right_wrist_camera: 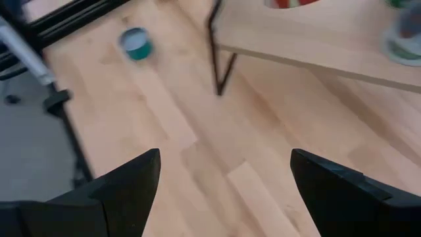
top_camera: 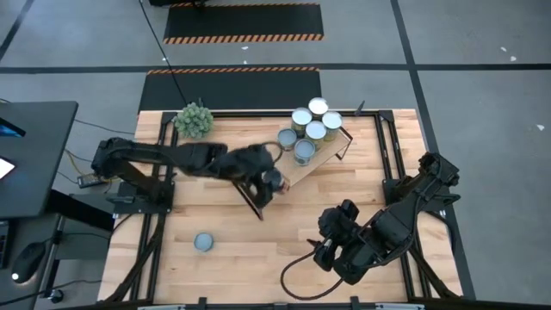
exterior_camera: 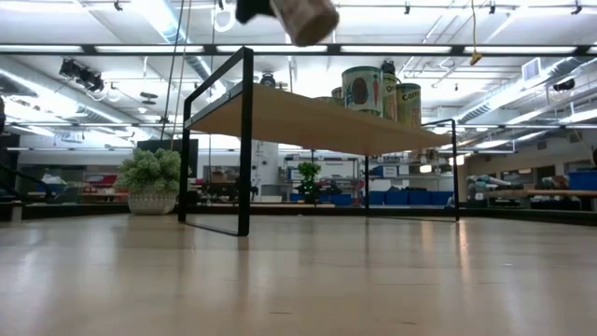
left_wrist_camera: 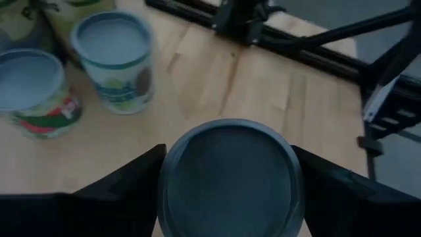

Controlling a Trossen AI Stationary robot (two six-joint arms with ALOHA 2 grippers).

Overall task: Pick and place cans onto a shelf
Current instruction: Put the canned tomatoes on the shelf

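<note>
My left gripper [top_camera: 271,181] is shut on a can [left_wrist_camera: 230,178] with a dark round top, held in the air over the near left end of the shelf [top_camera: 297,172]. In the low view the can [exterior_camera: 303,19] is well above the light wood board [exterior_camera: 308,117]. Several cans [top_camera: 312,129] stand on their bases at the shelf's far end; four of them show in the left wrist view [left_wrist_camera: 112,59]. One more can [top_camera: 203,242] stands on the table at the near left. My right gripper [top_camera: 325,245] is open and empty at the near right. My left gripper pinches the can by its side wall [left_wrist_camera: 164,191], one finger [left_wrist_camera: 118,191] on each side, just below the top rim. The fingers come from the table's left. The can is lifted clear of the shelf board and looks tilted in the low view.
A spiky green plant ball [top_camera: 194,120] sits at the table's far left corner. The shelf's black end frame [exterior_camera: 244,140] stands near my left gripper. The lone can also shows in the right wrist view [right_wrist_camera: 135,43], with bare table between it and the shelf leg [right_wrist_camera: 220,59].
</note>
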